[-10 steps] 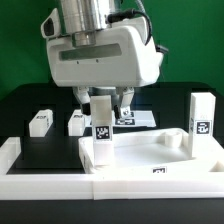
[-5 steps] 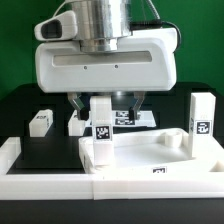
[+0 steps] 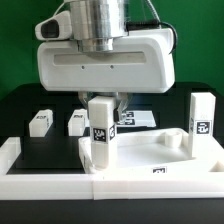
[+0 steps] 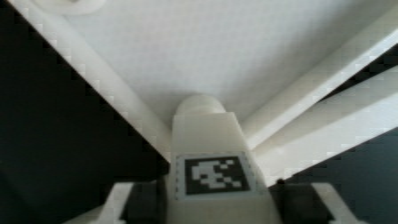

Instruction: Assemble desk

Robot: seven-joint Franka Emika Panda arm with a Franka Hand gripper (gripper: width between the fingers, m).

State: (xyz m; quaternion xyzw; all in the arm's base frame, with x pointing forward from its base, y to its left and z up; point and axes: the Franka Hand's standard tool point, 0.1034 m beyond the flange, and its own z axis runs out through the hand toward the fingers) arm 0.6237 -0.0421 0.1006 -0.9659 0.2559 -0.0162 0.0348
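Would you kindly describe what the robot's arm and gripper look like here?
The gripper has a wide, rounded white housing with a thin seam across its front. A silver-grey metal cylinder of the arm rises above it, with a small white camera unit at the exterior view's left. Black cables run behind. No markings show.

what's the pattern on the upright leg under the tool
The white upright leg carries a black-and-white square tag, which shows best in the wrist view.
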